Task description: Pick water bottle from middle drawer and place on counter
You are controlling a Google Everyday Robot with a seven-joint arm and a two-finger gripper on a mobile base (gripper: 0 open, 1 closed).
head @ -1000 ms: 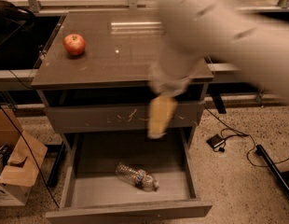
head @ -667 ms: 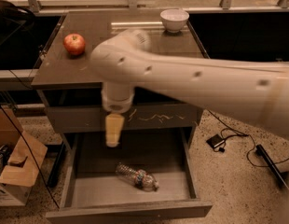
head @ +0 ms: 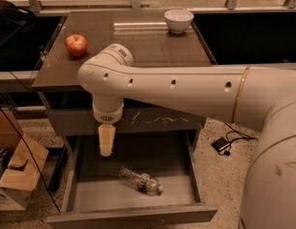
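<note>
End effector (head: 106, 147) above middle drawer (head: 100, 198), water bottle (head: 140, 180) lower right, apart

The robot's white arm (head: 186, 87) crosses the view, hiding the front right strip of the counter (head: 138, 46) and part of the scratched drawer front (head: 157, 120), and it runs out of sight at the right and bottom edges. The gripper (head: 106, 141) hangs over the back left of the open middle drawer (head: 105, 197) (seen only as one pale shape). The water bottle (head: 140, 180) on the drawer floor is blurred, its cap indistinct, and a cardboard box (head: 19, 171) is cut off at the left edge.
</note>
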